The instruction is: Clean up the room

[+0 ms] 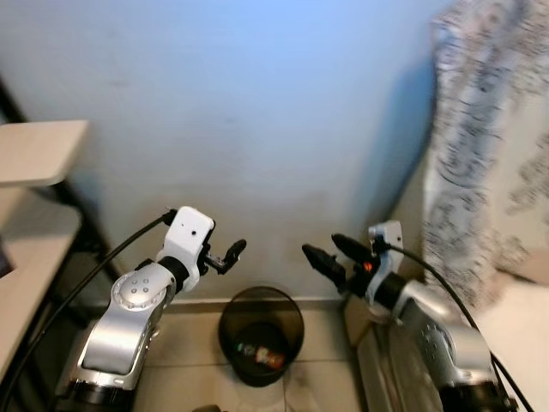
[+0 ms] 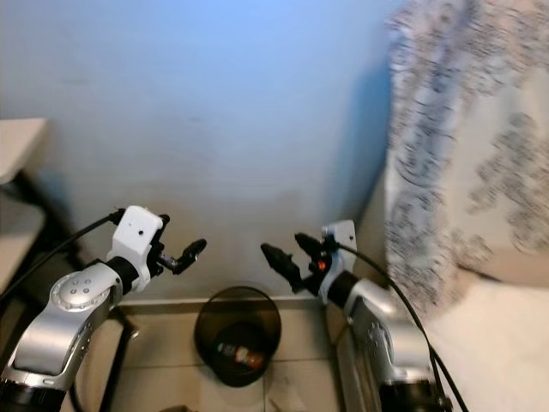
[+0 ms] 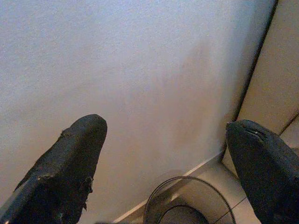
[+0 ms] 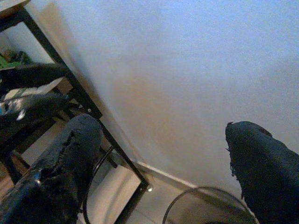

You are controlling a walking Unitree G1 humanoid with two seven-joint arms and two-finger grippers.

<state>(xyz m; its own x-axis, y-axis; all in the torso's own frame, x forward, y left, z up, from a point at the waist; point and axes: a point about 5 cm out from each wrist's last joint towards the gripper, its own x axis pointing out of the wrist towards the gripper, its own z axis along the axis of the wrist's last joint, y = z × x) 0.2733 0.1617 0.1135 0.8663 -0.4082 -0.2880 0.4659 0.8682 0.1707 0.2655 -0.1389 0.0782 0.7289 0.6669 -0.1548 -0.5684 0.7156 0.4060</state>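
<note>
A black mesh waste bin point(image 1: 261, 335) stands on the tiled floor against the pale blue wall, with a few bits of colourful rubbish point(image 1: 260, 354) at its bottom. My left gripper point(image 1: 228, 255) hovers above the bin's left rim, open and holding nothing. My right gripper point(image 1: 328, 251) hangs above the bin's right side, also open and bare. The bin's rim point(image 3: 187, 196) appears below the left fingers point(image 3: 70, 163), and the same bin rim point(image 4: 205, 205) lies under the right fingers point(image 4: 65, 158).
A beige shelf unit point(image 1: 34, 154) on a black frame point(image 4: 70, 79) stands at the left. A patterned white-and-grey curtain or bedspread point(image 1: 489, 146) hangs at the right beside a light surface point(image 1: 523, 335). A skirting board point(image 3: 187, 175) runs along the wall's foot.
</note>
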